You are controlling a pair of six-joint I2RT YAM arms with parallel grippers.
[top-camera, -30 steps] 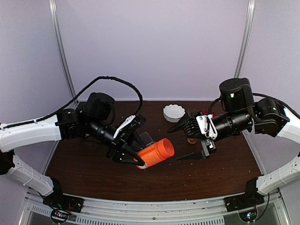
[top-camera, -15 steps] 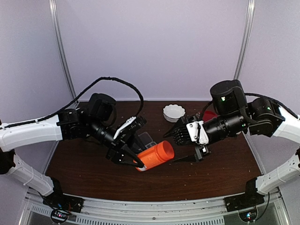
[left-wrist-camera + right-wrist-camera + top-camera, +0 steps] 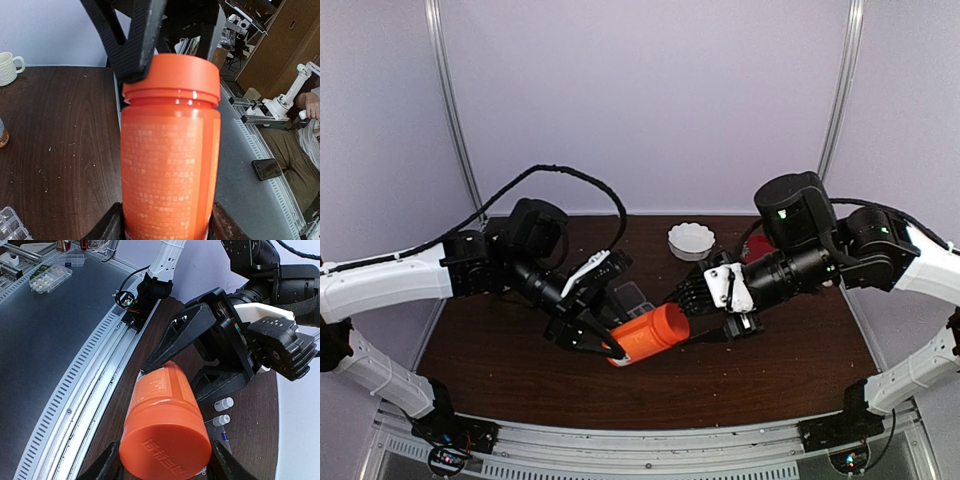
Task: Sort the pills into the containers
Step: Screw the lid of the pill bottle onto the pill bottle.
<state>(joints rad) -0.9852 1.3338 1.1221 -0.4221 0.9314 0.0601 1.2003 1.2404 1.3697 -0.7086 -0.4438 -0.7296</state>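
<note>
Glossy orange plastic bottle point(image 3: 170, 165), clear plastic organizer point(image 3: 8, 226), matt wooden table point(image 3: 55, 140).

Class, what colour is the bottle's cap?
Orange; the cap shows best in the right wrist view.

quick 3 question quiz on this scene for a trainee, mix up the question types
1. True or false: the orange bottle is open.
2. Which gripper holds the bottle by its body? A: left gripper. B: right gripper.
3. Fill in: the right gripper is set around the bottle's ____.

Key
1. False: its cap is on.
2. A
3. cap
</note>
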